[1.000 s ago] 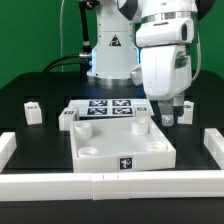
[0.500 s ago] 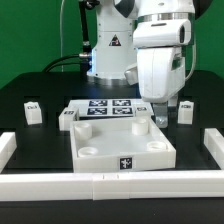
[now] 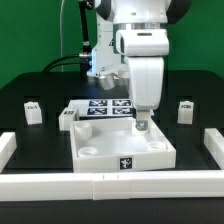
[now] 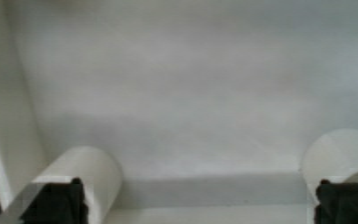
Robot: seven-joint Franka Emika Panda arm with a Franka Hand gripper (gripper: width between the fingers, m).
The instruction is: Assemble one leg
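Far off to the exterior view's left of the fingers: one leg [image 3: 30, 111], upright on the black table [image 3: 30, 140]. Closer to the fingers on that same side: a second leg [image 3: 67, 118], just beside the big white panel [image 3: 120, 152]. Likely parked out there to wait and to keep the panel free.

Next, the gripper [image 3: 141, 126]. Hangs low over the far side of the panel, just in front of the marker board [image 3: 105, 107]. Maybe lined up there to reach a round hole [image 3: 160, 143] near the fingers, only a guess.

Well apart on the exterior view's right of the fingers: a third leg [image 3: 185, 110], alone on the table.

From the exterior view: all three legs and the panel, but no clear look at the tips. From the wrist view: none of those legs, just two fingers [image 4: 83, 175] standing apart over a blurry white surface, with a pale grey strip between. Holding a leg or holding nothing? Holding nothing.
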